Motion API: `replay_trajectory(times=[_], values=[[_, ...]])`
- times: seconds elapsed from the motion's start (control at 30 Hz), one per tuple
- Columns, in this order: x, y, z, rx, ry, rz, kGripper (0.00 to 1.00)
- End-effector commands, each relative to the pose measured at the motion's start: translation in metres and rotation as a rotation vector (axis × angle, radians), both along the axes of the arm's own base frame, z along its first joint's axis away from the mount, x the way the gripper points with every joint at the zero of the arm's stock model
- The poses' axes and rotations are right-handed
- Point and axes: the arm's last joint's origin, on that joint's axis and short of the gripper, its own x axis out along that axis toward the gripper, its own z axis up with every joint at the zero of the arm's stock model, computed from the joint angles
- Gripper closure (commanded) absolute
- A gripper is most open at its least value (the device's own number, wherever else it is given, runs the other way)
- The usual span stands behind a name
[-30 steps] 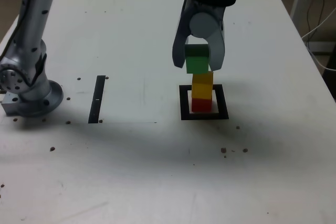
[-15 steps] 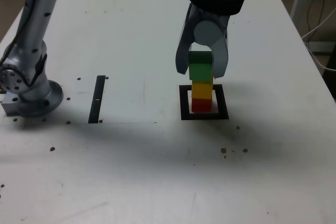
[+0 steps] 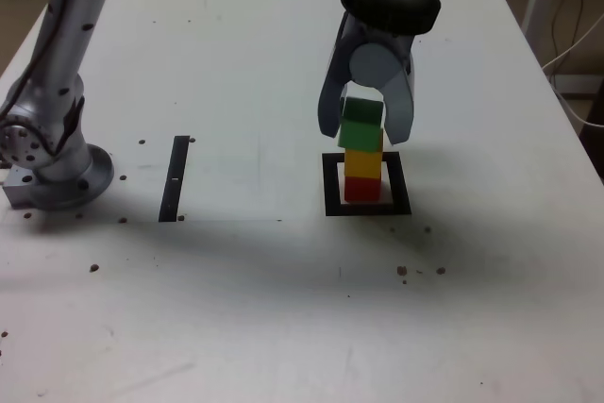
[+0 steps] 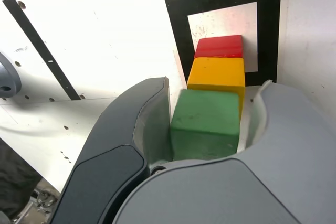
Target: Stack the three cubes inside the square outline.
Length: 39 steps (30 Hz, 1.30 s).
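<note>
Three cubes stacked, jaws open around the top one.

Green cube (image 3: 360, 124) is on top, slightly askew, between the fingers of the gripper (image 3: 364, 135); clearance shows on one side, and contact on the other is unclear. Yellow cube (image 3: 362, 163) is in the middle, red cube (image 3: 362, 189) at the bottom, inside the black square outline (image 3: 332, 201). Black strip (image 3: 174, 179) lies toward the exterior view's left, well apart from the stack.

Bottom cube (image 3: 362, 190) inside square outline (image 3: 331, 186), middle cube (image 3: 363, 165) on it, top cube (image 3: 360, 125) over that. Strip (image 3: 175, 179) to exterior view's left, arm base (image 3: 64, 182) further left
</note>
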Motion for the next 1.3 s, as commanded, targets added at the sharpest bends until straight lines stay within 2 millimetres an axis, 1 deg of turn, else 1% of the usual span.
replay_trajectory(times=[0.0, 0.27, 0.37, 0.5, 0.73, 0.93, 1.1, 1.27], values=[[0.0, 0.001, -0.002, 0.001, 0.01, -0.001, 0.01], [-0.001, 0.002, 0.002, 0.01, -0.002, -0.005, 0.01], [-0.004, 0.003, 0.009, 0.02, -0.022, -0.008, 0.01], [-0.014, 0.004, 0.023, 0.035, -0.051, -0.011, 0.01], [-0.043, 0.008, 0.052, 0.085, -0.109, -0.014, 0.01], [-0.071, 0.015, 0.064, 0.105, -0.118, 0.006, 0.01], [-0.099, 0.018, 0.065, 0.133, -0.096, 0.024, 0.01], [-0.127, 0.02, 0.05, 0.17, -0.044, 0.046, 0.01]])
